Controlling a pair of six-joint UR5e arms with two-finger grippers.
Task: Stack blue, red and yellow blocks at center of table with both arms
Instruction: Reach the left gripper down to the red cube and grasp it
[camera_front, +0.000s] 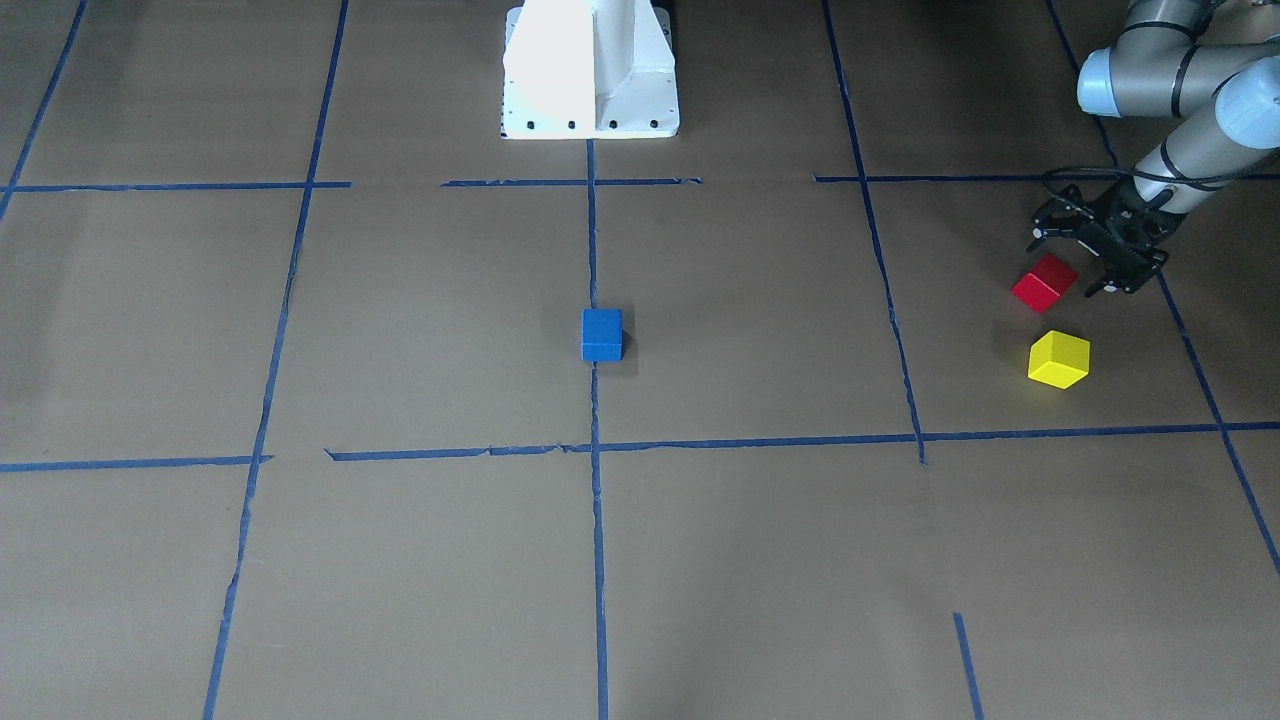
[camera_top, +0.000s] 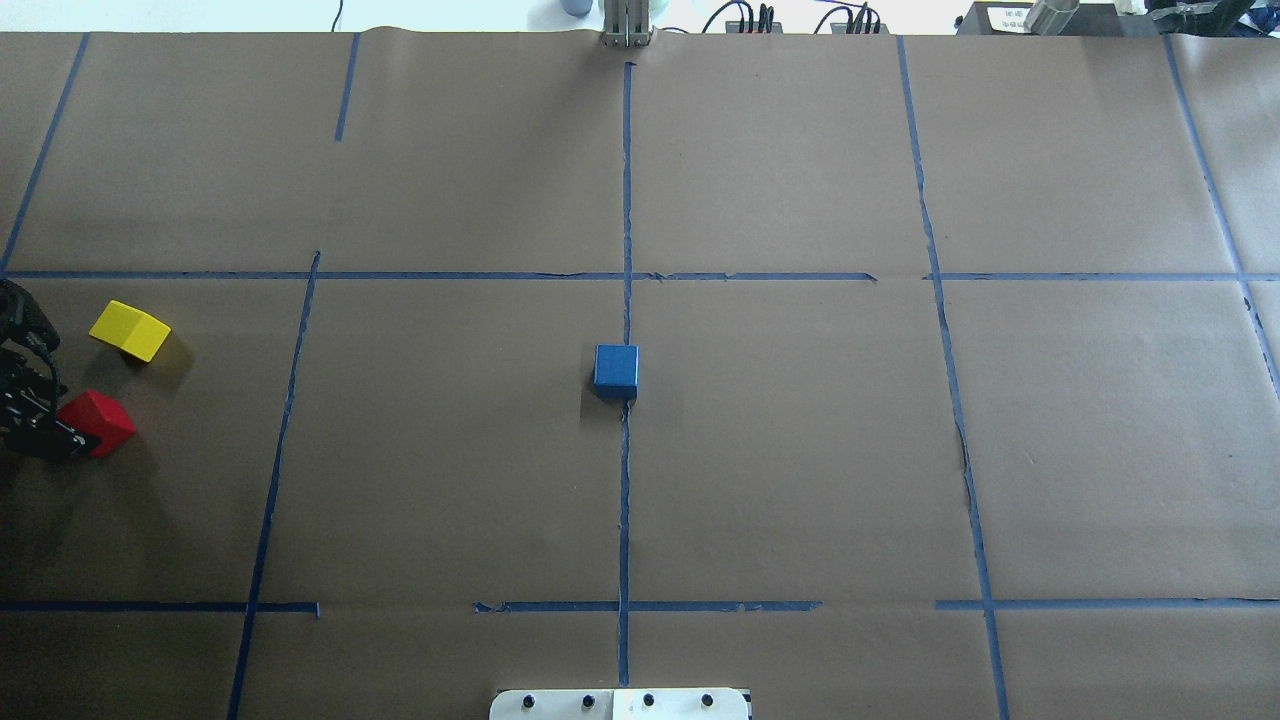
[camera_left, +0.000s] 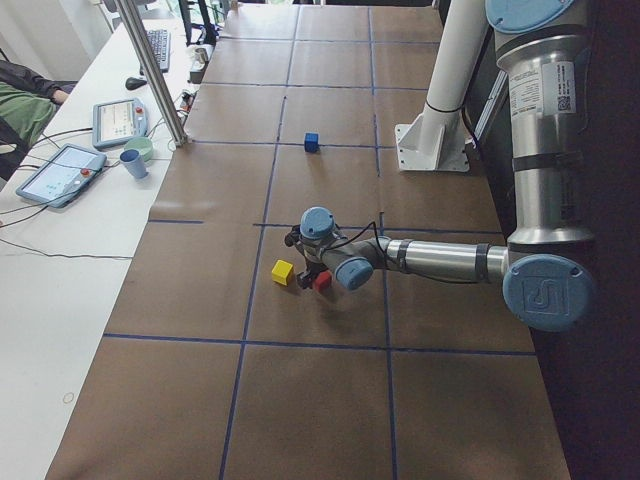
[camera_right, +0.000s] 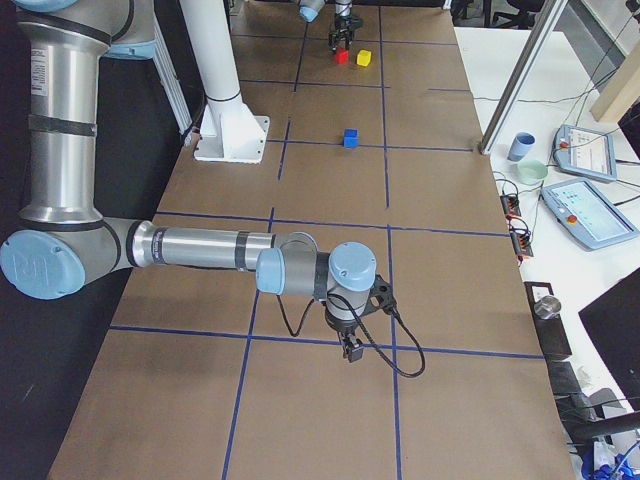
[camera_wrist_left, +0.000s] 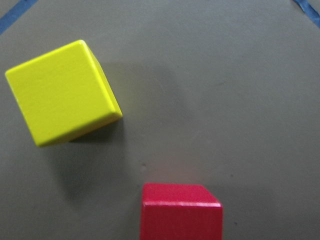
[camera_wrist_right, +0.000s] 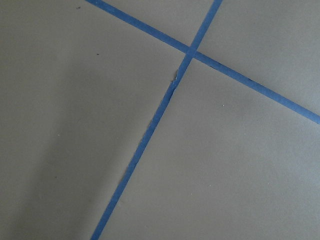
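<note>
Hanging spread apart, the fingers (camera_front: 1112, 283) of the left gripper (camera_front: 1068, 266) are seen low over the table (camera_front: 400, 320), with nothing clamped between them. The red block (camera_front: 1043, 283) is found just beside their tips, resting on the table near its left end; whether it is touched cannot be told. The yellow block (camera_front: 1059, 359) is set near the red one but apart from it, turned at an angle, on the side away from the robot. The blue block (camera_front: 602, 334) is placed at the table's centre on a blue tape line (camera_front: 596, 520), well apart from both. Bare brown paper crossed by tape is laid between it and them. The right gripper (camera_right: 351, 350) is held over a tape crossing near the table's right end; its fingers are open.
</note>
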